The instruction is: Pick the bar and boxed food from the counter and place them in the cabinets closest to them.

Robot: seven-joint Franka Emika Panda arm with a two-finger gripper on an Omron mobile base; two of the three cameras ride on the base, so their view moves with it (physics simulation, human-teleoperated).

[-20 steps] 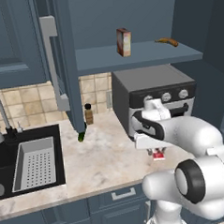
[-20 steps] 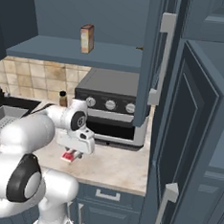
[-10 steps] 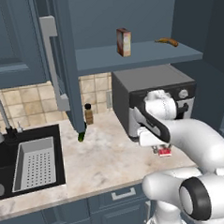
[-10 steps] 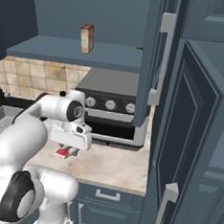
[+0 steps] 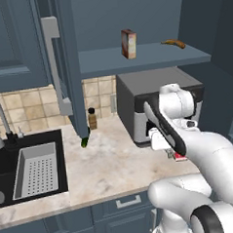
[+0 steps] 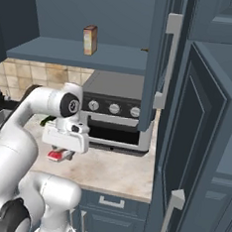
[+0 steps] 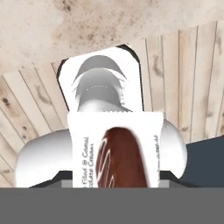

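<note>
The gripper (image 6: 61, 154) is clamped on the bar (image 6: 55, 155), its jaws closed across the narrow red-and-white wrapper, and it hangs well above the counter's height, drawn back toward the robot's base. In the left base view the bar (image 5: 179, 156) peeks out as a small red patch under the white hand, beside the lower front corner of the toaster oven (image 5: 137, 107). The hand view shows the bar (image 7: 118, 153) lying close against the camera, its long axis running up and down that picture, along the line of the fingers, with the chocolate picture facing the lens.

The relation that matters is vertical. The open cabinet shelf (image 5: 144, 58) sits directly over the toaster oven, so the target lies well above the gripper and somewhat behind it. The boxed food (image 5: 129, 43) already stands upright on that shelf, toward its left part as the left base view sees it, with a small brown curved thing (image 5: 173, 43) lying toward its right. Between them there is a bare stretch of shelf.

The likely next move is a lift clear of the toaster oven's top edge, then a reach inward over the shelf lip. The cabinet door (image 6: 160, 57) hangs open just right of the toaster oven, so the rise probably has to keep left of it.
</note>
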